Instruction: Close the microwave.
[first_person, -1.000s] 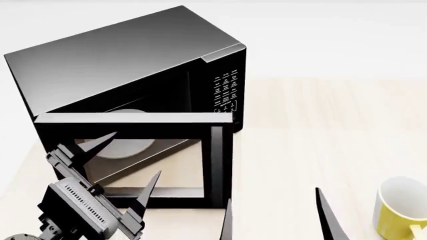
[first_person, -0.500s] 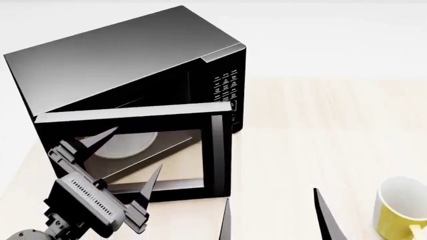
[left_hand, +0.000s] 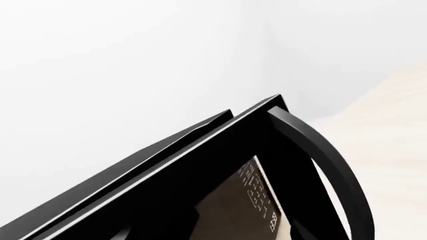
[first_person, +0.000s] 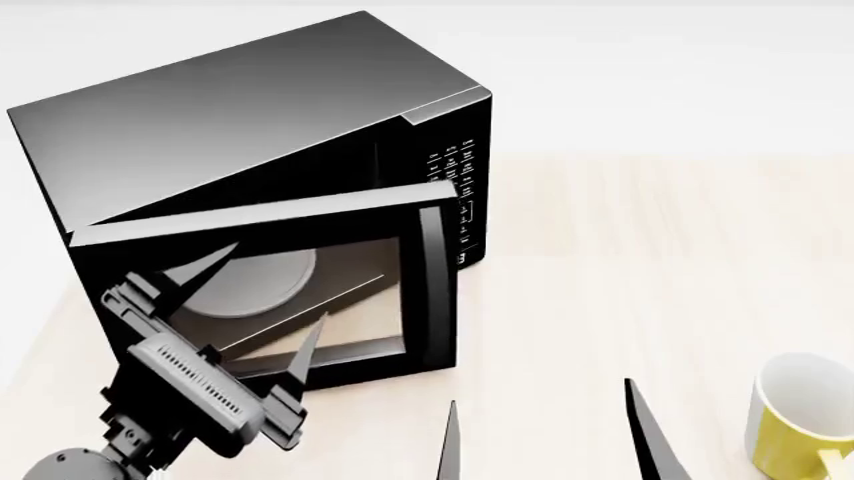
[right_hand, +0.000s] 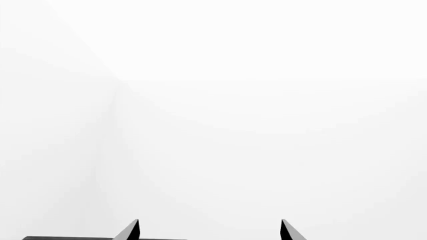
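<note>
A: Head cam: microwave (first_person: 267, 150) at 11 o'clock on the table (first_person: 641, 260), door ajar, left gripper (first_person: 254, 305) spread wide against it.

B: The left wrist cam shows the handle (left_hand: 320, 160). Right gripper (first_person: 541, 440) gapes too.

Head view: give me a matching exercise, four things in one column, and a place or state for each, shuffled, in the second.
Things:
1. microwave door
2. mug
3. left gripper
4. keypad

States or places:
A. yellow, at the table's right edge
B. partly open, glass window
C. white lettering on the microwave's front
D. open, against the door

Pairs: 1-B, 2-A, 3-D, 4-C
</note>
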